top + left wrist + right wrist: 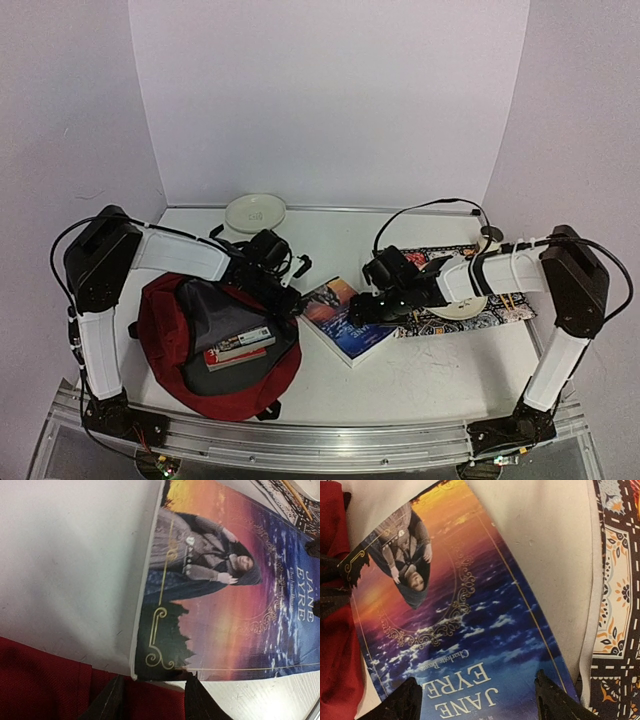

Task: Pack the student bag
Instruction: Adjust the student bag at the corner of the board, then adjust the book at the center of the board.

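The student bag [190,385] lies open at the near left, dark red with grey lining, and two books [240,345] rest inside it. A "Jane Eyre" paperback [345,315] lies just right of the bag, one corner reaching over the red fabric [40,680]. My left gripper [296,305] is at that corner, jaws partly open [155,677] with bag fabric between them and one tip touching the book's edge [225,605]. My right gripper [362,310] is wide open over the title end of the cover [470,610], its tips [476,677] near the book's two long edges.
A white plate [255,212] sits at the back by the wall. A patterned mat [515,310] lies at the right under my right arm, with a white dish and chopsticks [465,305] on it. The mat's edge [620,595] runs close beside the book.
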### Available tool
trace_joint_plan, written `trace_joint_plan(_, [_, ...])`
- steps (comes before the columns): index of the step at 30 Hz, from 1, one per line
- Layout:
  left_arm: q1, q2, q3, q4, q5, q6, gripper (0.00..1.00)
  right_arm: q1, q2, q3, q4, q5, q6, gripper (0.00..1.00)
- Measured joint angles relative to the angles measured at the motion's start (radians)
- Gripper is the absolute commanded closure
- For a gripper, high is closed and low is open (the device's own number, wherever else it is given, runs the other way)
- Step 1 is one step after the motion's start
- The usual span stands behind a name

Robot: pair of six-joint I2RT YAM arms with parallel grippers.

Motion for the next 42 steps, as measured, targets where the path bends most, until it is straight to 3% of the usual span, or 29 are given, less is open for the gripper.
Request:
trace_joint_plan(10, [0.054, -0.021, -0.003, -0.081, -0.082, -0.048, 0.35, 0.115, -0.025, 0.003, -0.020, -0.068, 0.041, 0.21])
trace_joint_plan(17, [0.053, -0.108, 0.060, -0.126, -0.082, -0.161, 0.29, 0.057, -0.069, 0.089, -0.111, 0.005, -0.025, 0.18])
trace_joint_plan(26, [0.033, -0.188, 0.100, -0.126, -0.041, -0.354, 0.27, -0.077, -0.003, 0.138, -0.137, 0.059, -0.086, 0.16])
trace_joint_plan(32, [-0.021, -0.188, 0.100, -0.131, -0.040, -0.422, 0.27, -0.072, 0.083, 0.151, -0.133, 0.002, -0.093, 0.16])
trace_joint_plan(42, [-0.107, -0.189, 0.086, -0.132, -0.095, -0.450, 0.27, 0.006, 0.090, 0.120, -0.063, -0.162, -0.022, 0.18])
